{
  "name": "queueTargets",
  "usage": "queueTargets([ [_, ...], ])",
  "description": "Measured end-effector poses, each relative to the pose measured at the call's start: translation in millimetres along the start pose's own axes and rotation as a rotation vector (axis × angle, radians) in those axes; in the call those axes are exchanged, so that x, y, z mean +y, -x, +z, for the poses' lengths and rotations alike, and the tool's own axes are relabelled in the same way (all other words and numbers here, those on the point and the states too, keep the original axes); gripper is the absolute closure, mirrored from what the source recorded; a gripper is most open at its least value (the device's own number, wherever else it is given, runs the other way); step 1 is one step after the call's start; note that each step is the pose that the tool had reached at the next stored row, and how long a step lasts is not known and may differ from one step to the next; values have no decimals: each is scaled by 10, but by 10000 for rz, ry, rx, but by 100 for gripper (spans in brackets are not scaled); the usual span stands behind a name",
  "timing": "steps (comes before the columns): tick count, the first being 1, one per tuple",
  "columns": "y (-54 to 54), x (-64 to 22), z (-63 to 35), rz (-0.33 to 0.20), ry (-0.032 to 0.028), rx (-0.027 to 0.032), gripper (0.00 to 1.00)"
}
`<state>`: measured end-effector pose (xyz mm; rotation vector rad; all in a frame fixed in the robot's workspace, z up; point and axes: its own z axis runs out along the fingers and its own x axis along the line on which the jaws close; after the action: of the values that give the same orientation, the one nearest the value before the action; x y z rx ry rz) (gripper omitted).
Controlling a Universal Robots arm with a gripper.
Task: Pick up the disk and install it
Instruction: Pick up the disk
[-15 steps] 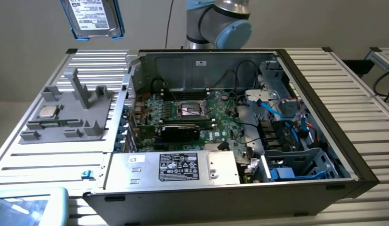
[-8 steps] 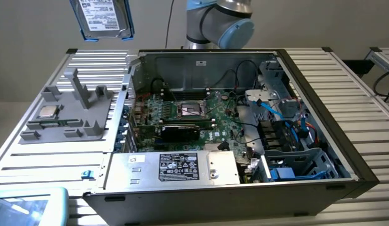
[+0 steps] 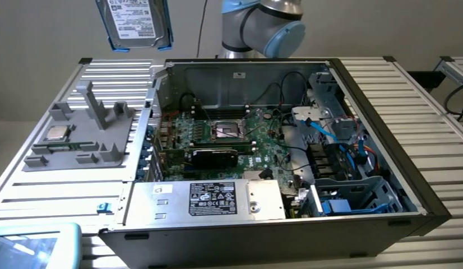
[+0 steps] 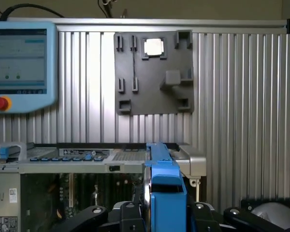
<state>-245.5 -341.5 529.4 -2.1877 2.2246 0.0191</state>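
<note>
Ribbed aluminium slats make up the desk (image 3: 411, 95), which carries everything. On it lies a black computer case (image 3: 239, 75) on its side, cover off and insides showing. A grey-and-blue robot arm (image 3: 262, 28) rises behind the case's far wall.

Inside the case, a green motherboard (image 3: 250, 148) covers the middle. A large silver box with a black label (image 3: 209, 199) fills the near corner on the exterior view's left. A blue drive cage (image 3: 355, 196) sits in the near corner on the exterior view's right, with blue cables (image 3: 325, 131) running above it.

Beside the case, on the exterior view's left, a grey moulded fixture (image 3: 67, 162) rests on the slats. A pale blue teach pendant (image 3: 29, 246) shows at the near edge of the desk on that side.

The disk (image 3: 134, 22) hangs in the air with its white label facing the camera and the blue bracket down both long sides. It is high above the far end of the desk, just to the exterior view's left of the arm and well clear of the fixture and the case.

In the wrist view the pincer (image 4: 165, 212) is clamped on the disk. Its black fingers (image 4: 128, 212) press the blue bracket from both sides, and the disk is seen edge-on over the rim of the case.

A small square silver chip (image 3: 56, 133) sits in a pocket of the fixture. A red button (image 4: 1, 103) shows on the pendant.
</note>
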Motion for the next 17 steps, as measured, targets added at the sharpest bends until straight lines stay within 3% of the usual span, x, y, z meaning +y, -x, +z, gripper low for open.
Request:
queueTargets([
  [3, -46, -72, -5, -2, -23, -3, 63],
  [8, -90, -129, -5, -6, -228, -6, 63],
  [13, -121, -169, -5, -4, -324, -8, 63],
  [17, -141, -182, -6, 16, -452, -9, 63],
])
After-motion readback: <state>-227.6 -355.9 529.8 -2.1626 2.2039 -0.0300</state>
